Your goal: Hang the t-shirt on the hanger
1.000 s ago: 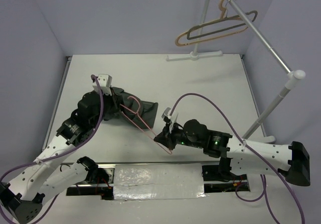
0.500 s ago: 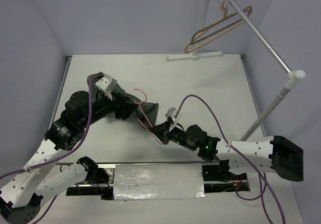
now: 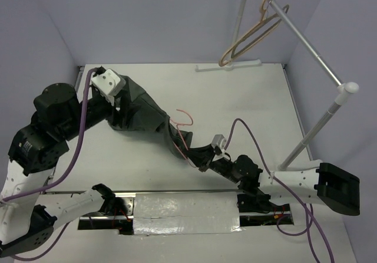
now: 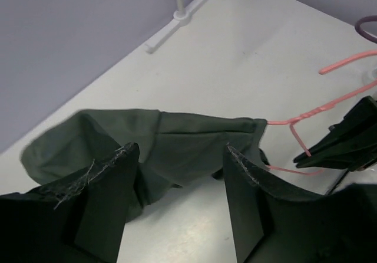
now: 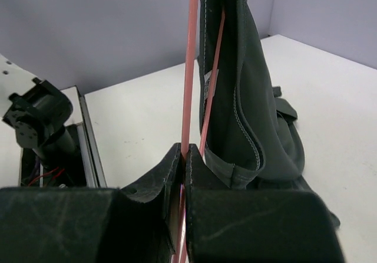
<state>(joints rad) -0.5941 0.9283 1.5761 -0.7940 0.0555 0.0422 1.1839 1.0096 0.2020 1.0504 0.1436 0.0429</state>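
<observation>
Here the thin pink wire hanger [image 3: 187,120] sits near the middle of the white surface [image 3: 247,98]. Its lower wire is clamped in the right pincer [image 5: 184,157], whose jaws are pressed together on it, and its small hook pokes clear of the cloth. The dark grey-green t-shirt [image 3: 147,118] drapes over part of the hanger and trails left toward the left pincer [image 4: 181,149]. That pincer's jaws stand well apart with nothing gripped, the fabric lying just beyond the tips. Whether the hook comes through the neck opening I cannot tell. With the cloth unheld, the likely trouble is the shirt sliding back off the smooth wire if the hanger is lifted or tilted. The thin wire could also swivel in the clamp under the shirt's lopsided weight.
</observation>
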